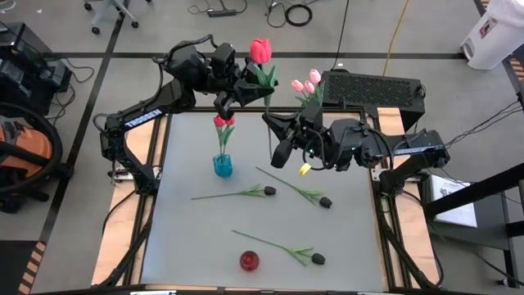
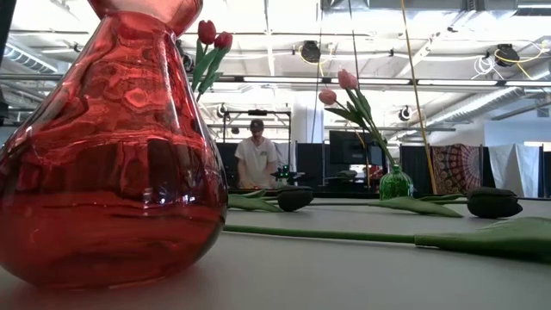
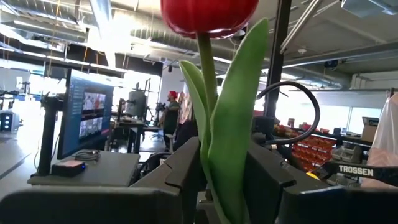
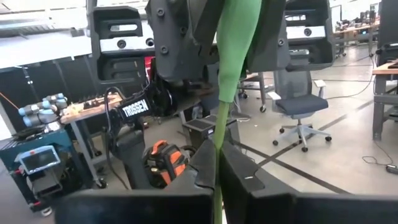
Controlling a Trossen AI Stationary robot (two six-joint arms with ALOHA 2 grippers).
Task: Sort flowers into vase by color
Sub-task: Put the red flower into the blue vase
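My left hand (image 1: 246,82) is part open around a red tulip (image 1: 260,51) upright above the far side of the counter (image 1: 344,238). My right hand (image 1: 274,123) is clamped on the same stem lower down, right of the blue vase (image 1: 222,165).

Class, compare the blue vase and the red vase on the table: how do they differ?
The blue vase holds red tulips; the red vase holds none. The blue vase stands mid-table toward the far edge; the red vase sits at the near edge. Both stand upright and look like glass.
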